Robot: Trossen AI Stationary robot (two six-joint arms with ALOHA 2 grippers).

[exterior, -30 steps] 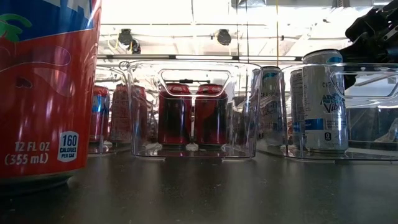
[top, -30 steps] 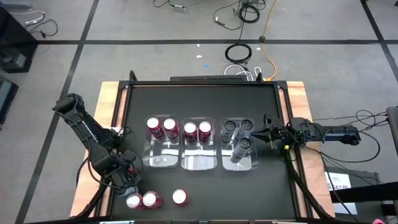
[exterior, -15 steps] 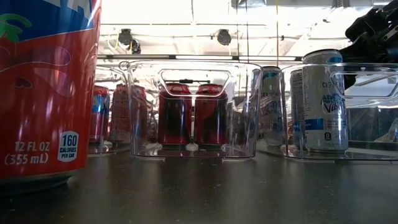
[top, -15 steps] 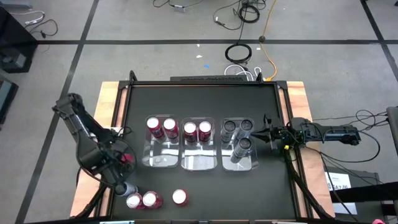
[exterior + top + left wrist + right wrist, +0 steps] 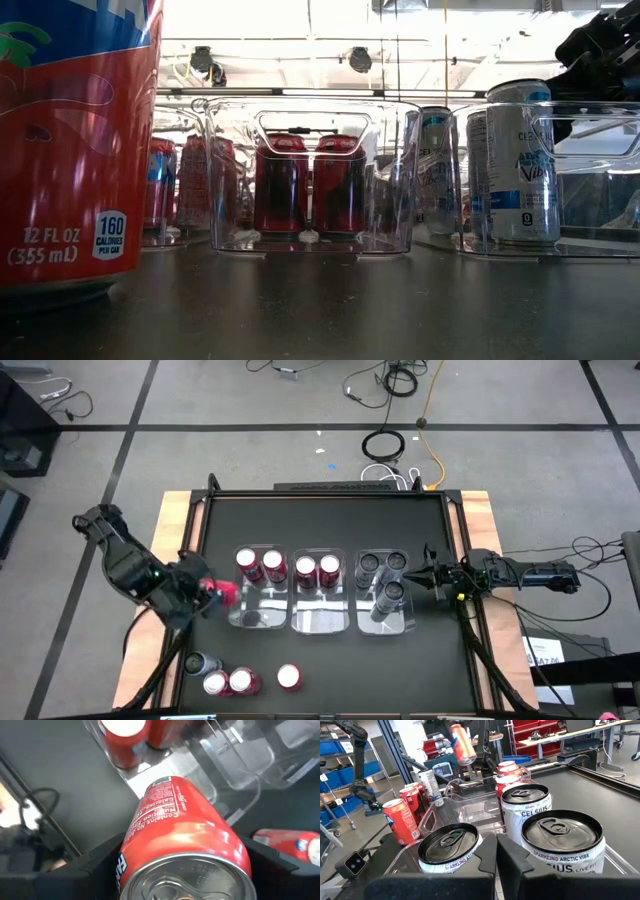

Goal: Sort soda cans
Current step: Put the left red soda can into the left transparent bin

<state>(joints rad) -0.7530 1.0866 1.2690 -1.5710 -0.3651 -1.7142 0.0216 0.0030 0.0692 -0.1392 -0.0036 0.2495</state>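
My left gripper [image 5: 213, 596] is over the table's left side, just left of the left clear bin [image 5: 258, 618], shut on a red soda can [image 5: 185, 830]; that can also shows tilted in the air in the right wrist view [image 5: 461, 744]. Two red cans [image 5: 260, 564] stand at that bin's far end, and two more [image 5: 318, 570] stand in the middle bin. Three grey cans [image 5: 383, 575] stand in the right bin. One grey can [image 5: 205, 663] and three red cans [image 5: 243, 680] stand near the table's front edge. My right gripper [image 5: 428, 573] rests shut beside the right bin. My left gripper pinches the red can between its two fingers [image 5: 97, 865], one on each side of the can's wall [image 5: 131, 851], close to its silver top end. The fingers slant down from above, lying across the can. The can is tilted and lifted clear of the table.
The three clear bins sit side by side mid-table; the near halves [image 5: 320, 620] of the left and middle ones hold no cans. One red can [image 5: 75, 140] stands right in front of the low camera. Bare black table lies along the far edge [image 5: 320, 520].
My left gripper has risen from the group of cans at the near left, carrying the red can up and toward the far edge and the left bin. It has tipped further downward as it went. The can is now clear of the table.
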